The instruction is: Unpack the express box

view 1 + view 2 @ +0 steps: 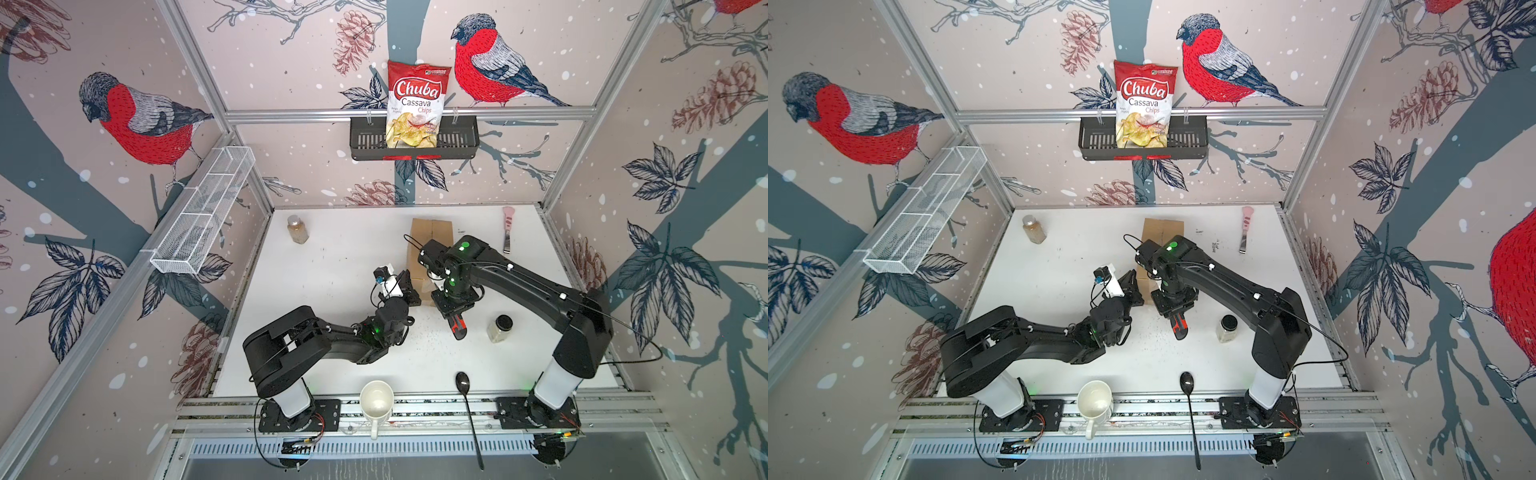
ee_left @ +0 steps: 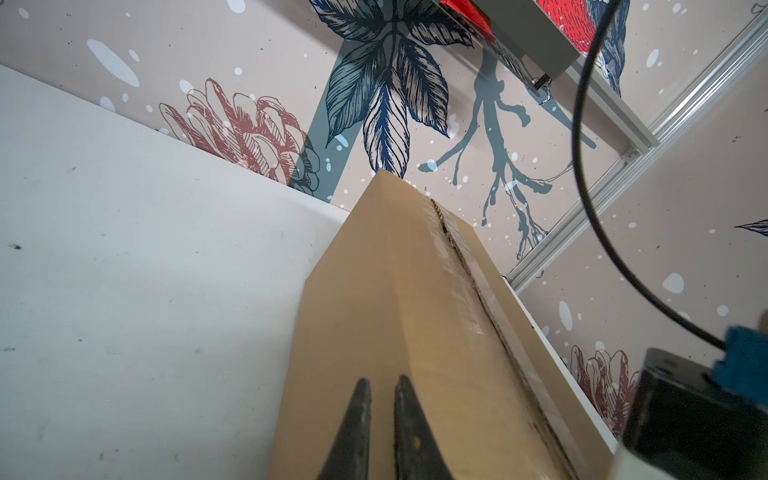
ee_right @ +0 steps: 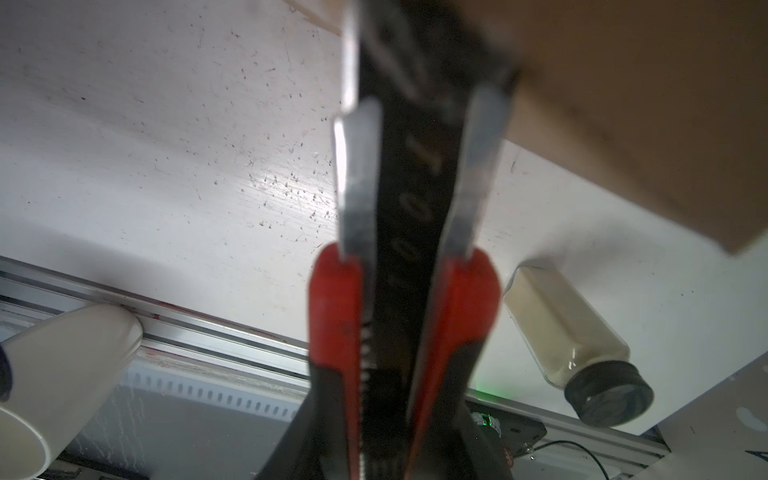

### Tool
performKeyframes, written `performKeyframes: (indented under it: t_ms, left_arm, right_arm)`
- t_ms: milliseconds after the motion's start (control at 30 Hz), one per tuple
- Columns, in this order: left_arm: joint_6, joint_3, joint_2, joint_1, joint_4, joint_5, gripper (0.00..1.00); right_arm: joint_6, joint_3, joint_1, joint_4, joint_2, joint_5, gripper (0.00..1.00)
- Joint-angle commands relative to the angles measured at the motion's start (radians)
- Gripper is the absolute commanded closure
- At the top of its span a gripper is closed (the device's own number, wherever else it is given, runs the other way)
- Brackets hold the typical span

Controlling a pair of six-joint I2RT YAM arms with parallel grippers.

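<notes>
Cardboard box (image 1: 430, 232) mid-table toward the back, right arm (image 1: 519, 278) lying across its near half, left claw (image 2: 382, 386) closed to a slit and empty by its side, right claw (image 1: 453, 311) clamped on a red-black knife (image 1: 458, 328), jar (image 1: 500, 328) close by, mug (image 1: 376, 401) and spoon (image 1: 464, 390) at the front edge.
</notes>
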Motion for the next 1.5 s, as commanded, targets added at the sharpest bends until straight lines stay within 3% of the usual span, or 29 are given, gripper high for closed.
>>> performKeyframes:
  t_ms: [0,367,500,1000,1467]
  left_arm:
    - [0.003,-0.005,-0.005,0.006,0.085,0.102,0.84]
    - [-0.018,-0.045,-0.034,0.020,0.104,0.112,0.84]
    - [-0.023,-0.088,-0.086,0.020,0.105,0.097,0.78]
    - [0.028,-0.092,-0.277,0.061,-0.075,0.160,0.74]
    - [0.075,-0.070,-0.399,0.101,-0.235,0.190,0.73]
  right_arm:
    - [-0.096,0.004,0.016,0.054,-0.003,-0.107,1.00]
    - [-0.080,0.001,0.019,0.052,-0.007,-0.076,1.00]
    - [-0.077,-0.001,-0.007,0.051,-0.004,-0.059,1.00]
    - [0.011,0.004,-0.047,0.052,-0.036,-0.024,1.00]
    - [0.111,-0.013,-0.033,0.050,-0.029,-0.066,1.00]
